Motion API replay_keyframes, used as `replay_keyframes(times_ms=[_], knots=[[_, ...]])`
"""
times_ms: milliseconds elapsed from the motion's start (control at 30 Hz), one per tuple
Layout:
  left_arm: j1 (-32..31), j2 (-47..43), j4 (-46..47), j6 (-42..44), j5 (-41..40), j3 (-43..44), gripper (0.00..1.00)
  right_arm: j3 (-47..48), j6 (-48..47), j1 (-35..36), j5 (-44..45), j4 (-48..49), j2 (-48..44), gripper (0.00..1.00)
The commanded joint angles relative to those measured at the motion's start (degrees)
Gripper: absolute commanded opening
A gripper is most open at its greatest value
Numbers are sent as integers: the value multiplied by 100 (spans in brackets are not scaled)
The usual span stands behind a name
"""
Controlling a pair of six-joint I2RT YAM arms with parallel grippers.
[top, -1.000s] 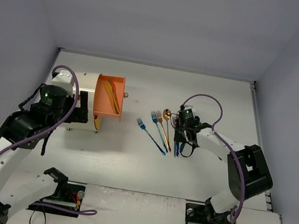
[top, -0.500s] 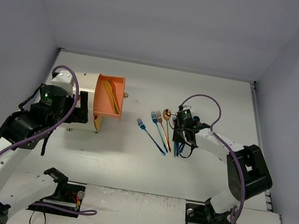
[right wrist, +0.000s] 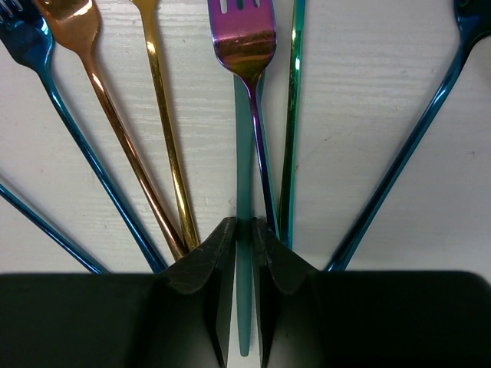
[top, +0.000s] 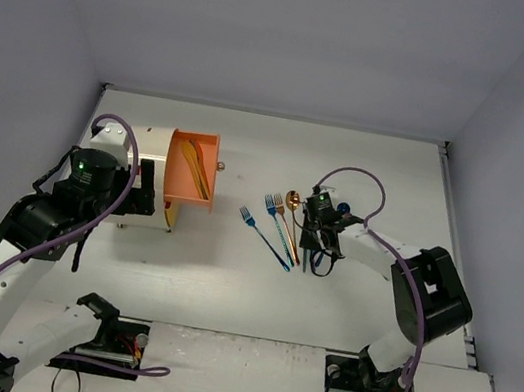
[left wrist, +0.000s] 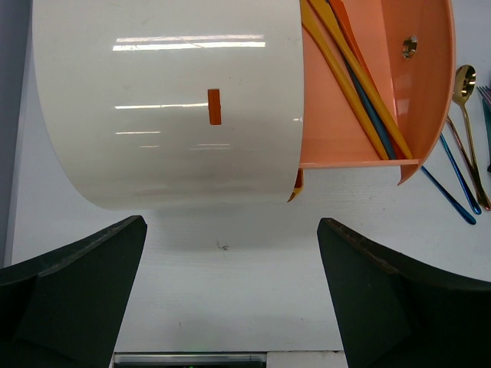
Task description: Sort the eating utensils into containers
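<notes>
White table (top: 367,174), grey walls (top: 270,35): right fingers (right wrist: 211,261) pinch a teal utensil (right wrist: 242,192), left fingers (left wrist: 77,291) spread.

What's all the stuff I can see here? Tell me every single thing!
cabinet: one, cream-white, left of table.
drawer: one, orange, slid out of cabinet.
utensils in drawer: a few, mostly orange-yellow, lying inside.
utensils on table: about eight, blue, copper, gold, purple, teal, fanned mid-table.
table: one, white, under everything.
left gripper: one, black, open near cabinet.
right gripper: one, black, shut on teal utensil.
</notes>
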Motion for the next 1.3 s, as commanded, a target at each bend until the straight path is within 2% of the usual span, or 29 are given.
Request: replay_keyframes(times_ms=[0, 100, 267, 400, 700, 867, 1000, 1267], knots=[[37, 4, 291, 41, 9, 69, 93, -84, 190, 32, 330, -84, 194, 13], [37, 26, 291, 45, 3, 69, 93, -1, 174, 83, 521, -147, 345, 16], [37, 46, 291, 36, 6, 108, 93, 268, 128, 121, 681, -355, 620, 15], [28, 37, 288, 45, -5, 131, 93, 413, 93, 149, 662, -408, 774, 1], [28, 37, 291, 36, -32, 172, 93, 1009, -325, 197, 288, -519, -94, 0], [36, 62, 293, 37, -73, 200, 93, 1835, -679, 228, -372, -790, -726, 0], [37, 64, 300, 53, -67, 223, 93, 2504, -817, 276, -997, -925, -853, 0], [37, -2, 291, 80, -100, 245, 93, 4740, -1572, 1098, -1349, -901, -282, 0]])
